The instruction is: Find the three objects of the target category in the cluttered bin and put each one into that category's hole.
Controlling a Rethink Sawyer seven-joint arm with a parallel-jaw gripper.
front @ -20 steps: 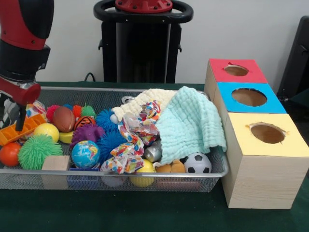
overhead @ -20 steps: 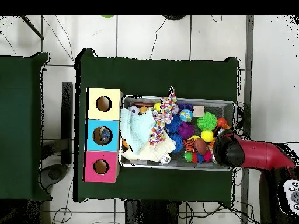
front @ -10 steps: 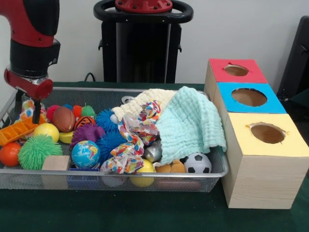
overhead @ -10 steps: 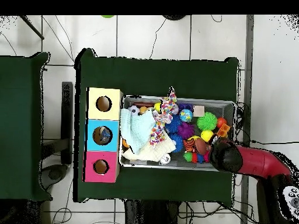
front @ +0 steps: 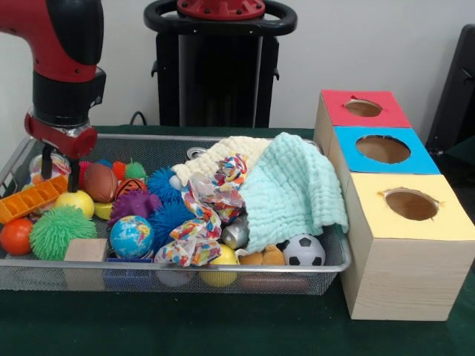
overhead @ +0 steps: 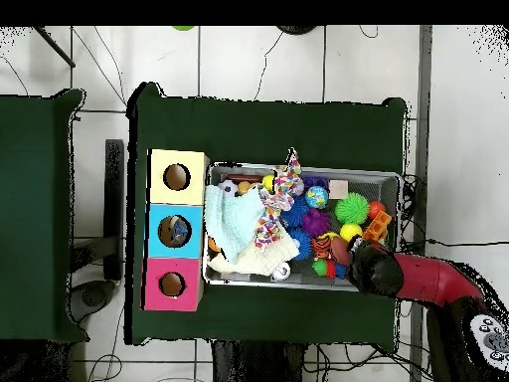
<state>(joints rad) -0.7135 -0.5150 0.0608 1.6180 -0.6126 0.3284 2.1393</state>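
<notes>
The wire mesh bin (front: 185, 268) is full of toys and cloths; it also shows in the overhead view (overhead: 298, 169). My gripper (front: 60, 172) is open and empty. It hangs over the bin's left end, just left of a brown ball (front: 98, 182). A pale crinkly piece (front: 37, 165) lies behind the left finger; I cannot tell if it is clear plastic. No other clear plastic piece shows. The red-topped box's hole (front: 363, 108) is at the far right, and shows in the overhead view (overhead: 172, 285). There the arm (overhead: 427, 281) hides the gripper.
A mint cloth (front: 293, 189) and a cream cloth (front: 223, 152) cover the bin's right half. A dotted paper wad (front: 200, 215) and a silver can (front: 236, 236) lie mid-bin. Spiky balls, a globe ball (front: 131, 236) and an orange tray (front: 26, 199) fill the left. Blue-topped (front: 382, 149) and yellow-topped (front: 410, 205) boxes stand beside the red one.
The arm has moved right in the front view, from the bin's left rim to beside the brown ball. The gripper stays open and empty. Nothing in the bin has shifted.
</notes>
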